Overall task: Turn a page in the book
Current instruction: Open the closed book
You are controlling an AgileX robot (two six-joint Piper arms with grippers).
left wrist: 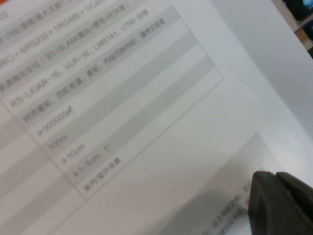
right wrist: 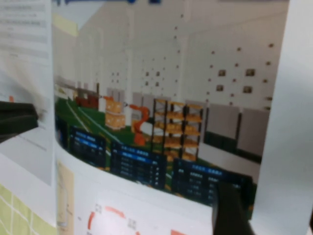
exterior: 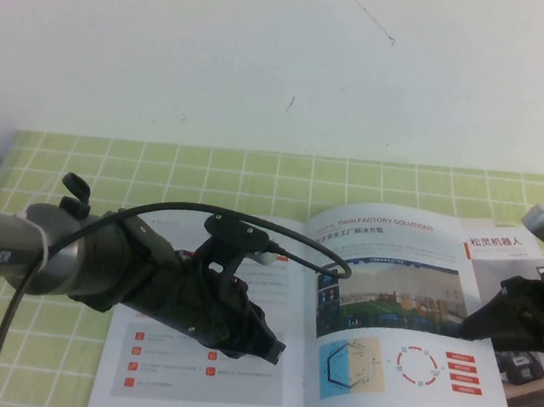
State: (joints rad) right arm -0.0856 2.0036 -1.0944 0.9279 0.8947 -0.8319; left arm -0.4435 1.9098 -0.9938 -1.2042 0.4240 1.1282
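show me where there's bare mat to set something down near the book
Free: the green mat strip between the wall and the book, and the patch left of the book under the left arm. Crowded: the left gripper rests on the left page; the right gripper sits at the TWIN FACTORY page edge, over a second booklet.

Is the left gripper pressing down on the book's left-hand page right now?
Yes: in the high view the left gripper rests on the left-hand page of the book; the right gripper sits at the page edge.

Right tool [right wrist: 230, 210] tip against page [right wrist: 161, 98] w/ warehouse screenshot.
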